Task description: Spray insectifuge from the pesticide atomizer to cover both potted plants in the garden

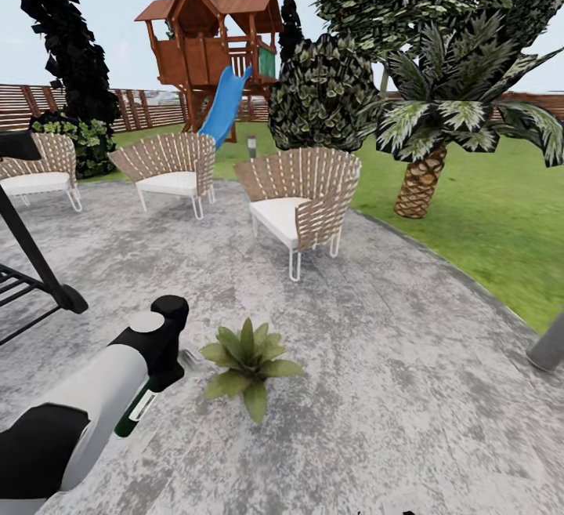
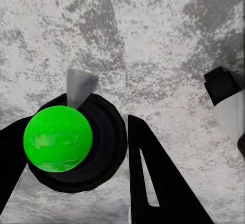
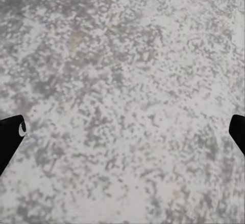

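- The left pincer (image 1: 160, 358) gripped one pesticide atomizer (image 1: 139, 405), held above the patio (image 1: 376, 389) with its long axis tilted and its dark base lowest.
- The right pincer (image 3: 122, 132) was spread wide over bare paving.
- One potted plant (image 1: 249, 362) sat just beside the left pincer.
- Three wicker chairs (image 1: 301, 205) stood beyond.

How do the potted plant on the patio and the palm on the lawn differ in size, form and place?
The potted plant is a low rosette with no trunk showing; the palm rises on a scaly brown trunk. The potted plant's leaves are broad and plain green; the palm's fronds are feathery, dark with pale streaks. The potted plant sits on the grey patio beside the left gripper; the palm stands on grass. Both are green-leaved.
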### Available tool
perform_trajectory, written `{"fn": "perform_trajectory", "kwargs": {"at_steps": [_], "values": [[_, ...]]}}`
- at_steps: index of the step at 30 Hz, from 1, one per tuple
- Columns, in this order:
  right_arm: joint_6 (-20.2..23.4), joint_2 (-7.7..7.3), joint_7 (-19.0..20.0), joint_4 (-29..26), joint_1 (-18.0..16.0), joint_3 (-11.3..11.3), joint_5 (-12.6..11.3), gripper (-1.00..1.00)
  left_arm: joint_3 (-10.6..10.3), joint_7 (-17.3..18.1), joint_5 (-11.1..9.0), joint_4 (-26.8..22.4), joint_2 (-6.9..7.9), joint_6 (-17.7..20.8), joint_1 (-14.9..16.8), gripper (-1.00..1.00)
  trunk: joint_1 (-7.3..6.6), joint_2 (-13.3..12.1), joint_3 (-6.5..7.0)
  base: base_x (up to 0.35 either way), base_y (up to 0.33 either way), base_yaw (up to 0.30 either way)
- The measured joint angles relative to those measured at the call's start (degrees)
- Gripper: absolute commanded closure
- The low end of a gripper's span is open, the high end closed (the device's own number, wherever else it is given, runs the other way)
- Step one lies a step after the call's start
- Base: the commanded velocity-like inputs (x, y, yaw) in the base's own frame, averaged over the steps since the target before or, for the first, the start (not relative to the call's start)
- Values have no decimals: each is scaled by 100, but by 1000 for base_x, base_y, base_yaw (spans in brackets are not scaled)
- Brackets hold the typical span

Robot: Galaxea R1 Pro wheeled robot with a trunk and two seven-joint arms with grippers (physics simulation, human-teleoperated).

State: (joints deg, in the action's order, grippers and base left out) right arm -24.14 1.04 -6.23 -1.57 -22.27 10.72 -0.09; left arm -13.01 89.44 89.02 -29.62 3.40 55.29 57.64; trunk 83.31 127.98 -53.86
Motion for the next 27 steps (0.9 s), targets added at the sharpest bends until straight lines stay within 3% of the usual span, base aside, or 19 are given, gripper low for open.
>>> {"fn": "perform_trajectory", "kwargs": {"at_steps": [6,10,20,24,27], "values": [[-1,0,-1,1,-1,-3,7,-100,-13,1,1,2,-220,-29,-196,100,3,0,-1,39,21,0],[-1,0,0,1,-1,5,8,-100,-19,1,10,-1,-236,-51,-642,100,3,0,-1,0,0,-2],[-1,-1,-1,-1,0,2,8,-100,-176,-1,15,-2,-267,-26,-724,100,3,0,0,0,0,-254],[-1,0,0,1,2,2,3,-100,-183,1,11,-2,-274,-10,-743,100,3,0,0,0,0,-75],[-2,0,-1,2,-1,5,4,-100,-201,-1,-21,-4,-333,12,-953,100,3,0,-1,0,0,-6]]}}
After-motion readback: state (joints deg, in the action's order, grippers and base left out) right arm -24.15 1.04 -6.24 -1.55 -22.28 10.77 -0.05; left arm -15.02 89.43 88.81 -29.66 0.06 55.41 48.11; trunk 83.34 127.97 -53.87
